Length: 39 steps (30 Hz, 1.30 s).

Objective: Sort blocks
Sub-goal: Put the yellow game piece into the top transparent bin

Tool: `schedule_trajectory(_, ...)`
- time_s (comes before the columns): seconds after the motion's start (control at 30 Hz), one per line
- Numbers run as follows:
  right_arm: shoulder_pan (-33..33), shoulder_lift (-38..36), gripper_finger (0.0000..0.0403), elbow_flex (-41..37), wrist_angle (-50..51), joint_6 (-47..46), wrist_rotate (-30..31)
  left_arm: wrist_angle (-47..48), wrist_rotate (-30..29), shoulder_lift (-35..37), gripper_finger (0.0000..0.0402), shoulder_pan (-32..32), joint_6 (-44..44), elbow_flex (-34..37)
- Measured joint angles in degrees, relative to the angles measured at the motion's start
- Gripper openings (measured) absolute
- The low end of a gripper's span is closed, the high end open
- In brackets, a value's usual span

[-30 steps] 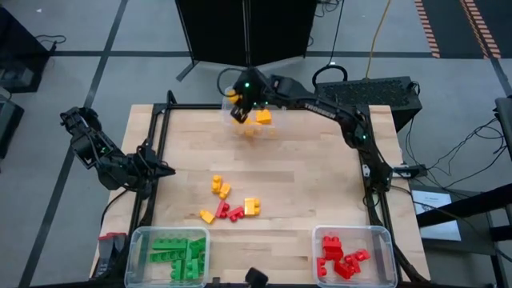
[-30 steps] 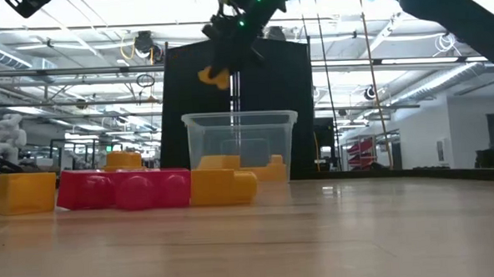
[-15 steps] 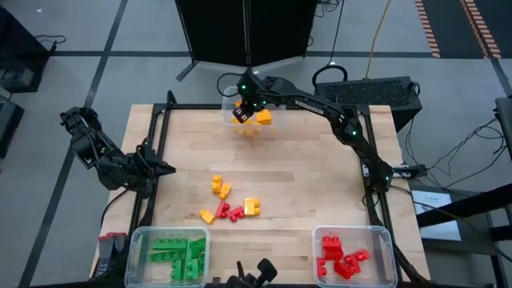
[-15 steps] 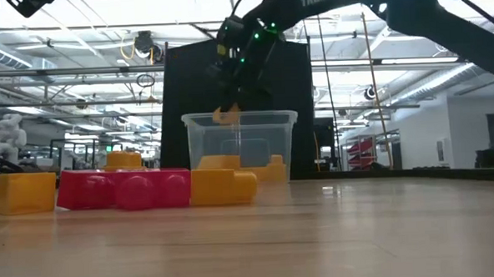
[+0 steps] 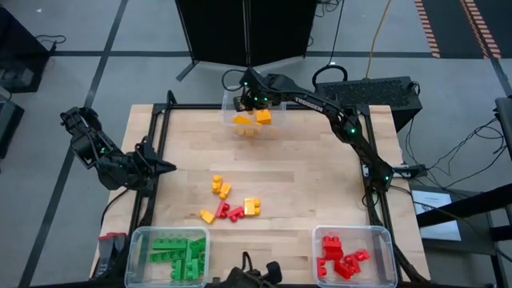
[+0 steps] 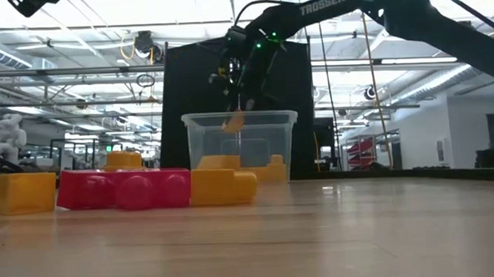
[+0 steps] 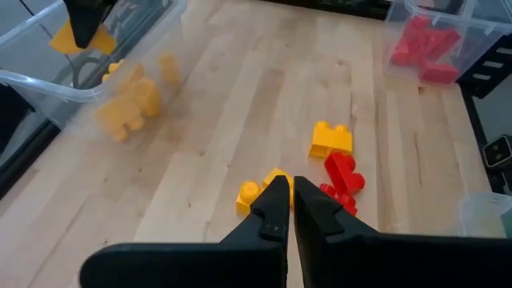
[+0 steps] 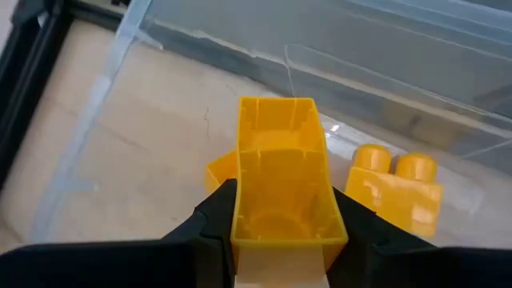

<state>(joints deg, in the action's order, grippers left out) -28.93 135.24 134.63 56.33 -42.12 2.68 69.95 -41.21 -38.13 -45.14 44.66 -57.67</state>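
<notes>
Bench (image 5: 304, 168): pale wood, three clear bins on it. Far-edge bin (image 5: 229, 110) takes yellow; near-left bin (image 5: 138, 248) holds green blocks (image 5: 180, 258); near-right bin (image 5: 384, 240) holds red blocks (image 5: 340, 260).

Right arm reaches across to the far bin. Right pincer (image 8: 280, 228) is clamped on a yellow block (image 8: 282, 180), hollow underside facing the wrist camera, held well above the bin floor, inside the walls. Low view puts the block (image 6: 234, 121) at about rim height, tilted. Two or three yellow blocks (image 5: 262, 117) already lie in that bin, one (image 8: 396, 188) right beside the held one.

Left arm waits at the bench's left edge, left pincer (image 7: 286, 210) closed on nothing.

Unsorted cluster mid-bench (image 5: 228, 200): yellow and red blocks, several touching.

Risks, as judged from here:
- Release from a tilt could bounce the block off its neighbours or the wall; the bin is light and clear, so a nudge from the fingers on the way out could shift or tip it.
- The block may cling to one finger on release and ride out over the rim.
- Later picks: red and yellow blocks (image 7: 332, 140) lie against each other, so a grasp could drag a wrong-colour block along.
</notes>
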Motion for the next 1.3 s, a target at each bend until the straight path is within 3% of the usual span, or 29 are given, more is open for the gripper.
schedule_trajectory(0.3, 0.2, 0.0, 0.0110, 0.0, -2.1, -6.9, -1.0, 0.0, -1.3, 0.0, 0.0003, 0.0, 0.0, 0.0)
schedule_trajectory(0.93, 1.3, 5.4, 0.0111, 0.0, -3.1, -4.4, -5.8, 0.0, -1.3, 0.0, 0.0003, 0.0, 0.1, 0.0)
schedule_trajectory(1.17, 1.2, 5.4, 0.0245, 0.0, -4.7, -3.6, -6.0, 0.0, -1.3, 0.0, 0.0003, 0.0, 0.0, 0.0)
schedule_trajectory(1.3, 1.2, 5.4, 0.0278, 0.0, -4.7, -3.6, -6.2, 0.0, -1.2, 0.0, 0.0003, 0.0, 0.0, 0.0)
